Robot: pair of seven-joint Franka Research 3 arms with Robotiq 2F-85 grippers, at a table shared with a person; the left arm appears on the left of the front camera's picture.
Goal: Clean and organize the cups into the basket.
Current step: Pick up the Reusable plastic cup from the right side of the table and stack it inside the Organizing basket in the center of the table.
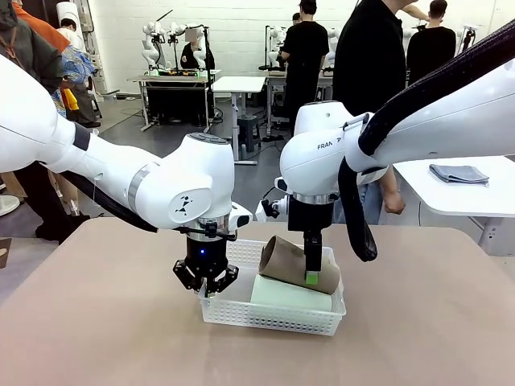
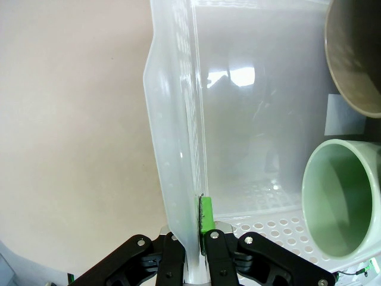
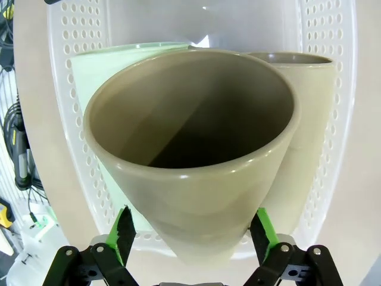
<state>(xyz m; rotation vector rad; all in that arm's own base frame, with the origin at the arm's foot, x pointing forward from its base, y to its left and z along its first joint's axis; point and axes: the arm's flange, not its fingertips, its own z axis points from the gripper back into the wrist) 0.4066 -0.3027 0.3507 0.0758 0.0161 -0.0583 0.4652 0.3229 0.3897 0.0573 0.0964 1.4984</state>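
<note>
I count three cups in the white basket [image 1: 273,315] on the bench [image 1: 96,322]: one mint cup [image 1: 288,294], two tan cups [image 3: 196,173]. Right end effector [image 3: 193,235] spread around the top one; left end effector [image 2: 196,238] clamps the basket's wall.

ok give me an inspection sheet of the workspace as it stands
surface: tan table, bare around the basket
job's things: white basket holds a mint cup lying down, a tan cup on top of it and another tan cup beside it
clutter: nothing seen
grippers: left gripper shut on the basket's side wall; right gripper open, fingers either side of the top tan cup
cables: black hose hanging from the right arm
surroundings: people standing beyond the table, a folded grey cloth on a white side table
</note>
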